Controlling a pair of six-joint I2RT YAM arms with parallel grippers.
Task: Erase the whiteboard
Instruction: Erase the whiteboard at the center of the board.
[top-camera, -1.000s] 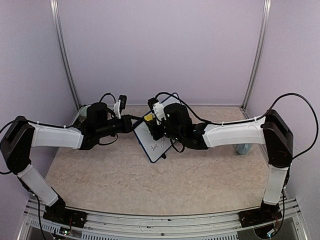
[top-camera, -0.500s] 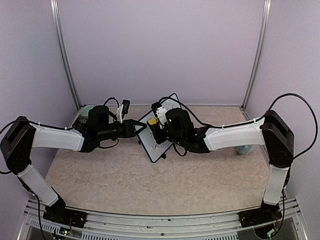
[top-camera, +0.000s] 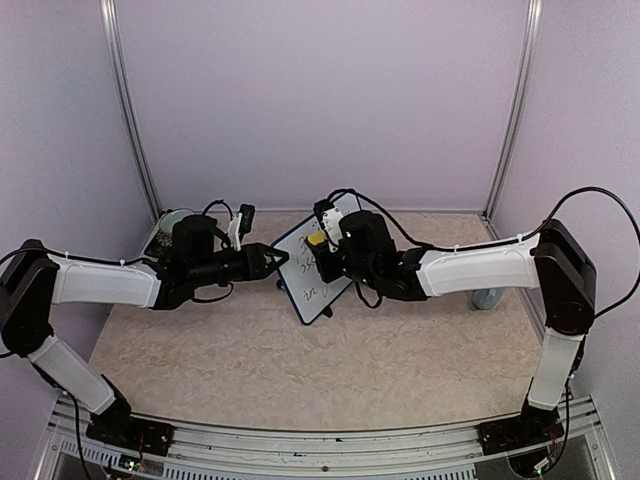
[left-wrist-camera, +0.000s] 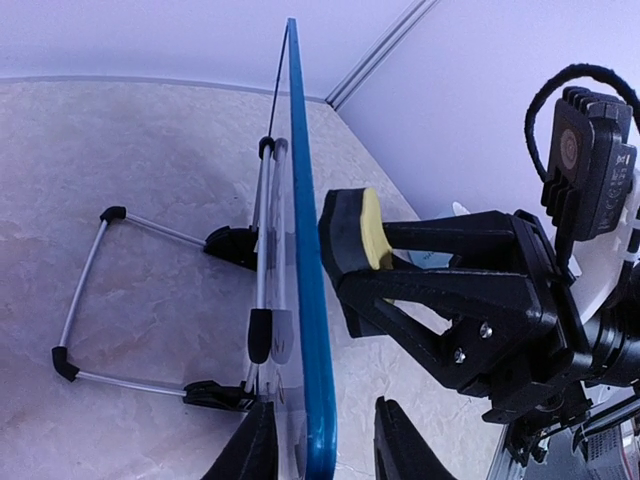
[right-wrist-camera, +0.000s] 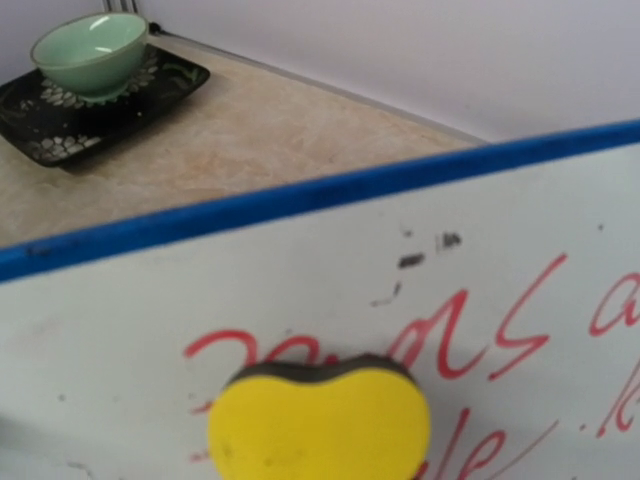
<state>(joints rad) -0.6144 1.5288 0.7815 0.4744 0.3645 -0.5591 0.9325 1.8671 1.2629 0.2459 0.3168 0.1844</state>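
Whiteboard (top-camera: 303, 280), standing on its wire stand at centre of the top view; red writing on its face.
Right gripper (top-camera: 318, 243) clenched on yellow sponge (right-wrist-camera: 320, 422), set against the board's upper face. Left gripper (top-camera: 277, 262) released, fingers either side of the board's blue left edge. Green bowl (right-wrist-camera: 90, 50) on dark tray (right-wrist-camera: 60, 125), upper left of the right wrist view.

Two robot arms reach in over one table (top-camera: 250, 370), each with one end effector: the left (top-camera: 283, 260) and the right (left-wrist-camera: 352, 262), two in all. One whiteboard (top-camera: 303, 283) stands just past the table's middle, toward 12 o'clock, on two black feet (left-wrist-camera: 232, 245). There is one yellow sponge (right-wrist-camera: 320, 425). At about 10 o'clock sits one green bowl (right-wrist-camera: 90, 50) on one black patterned tray (right-wrist-camera: 172, 78). At 3 o'clock there is one pale blue object (top-camera: 487, 298), possibly a cup, mostly hidden behind the right arm.
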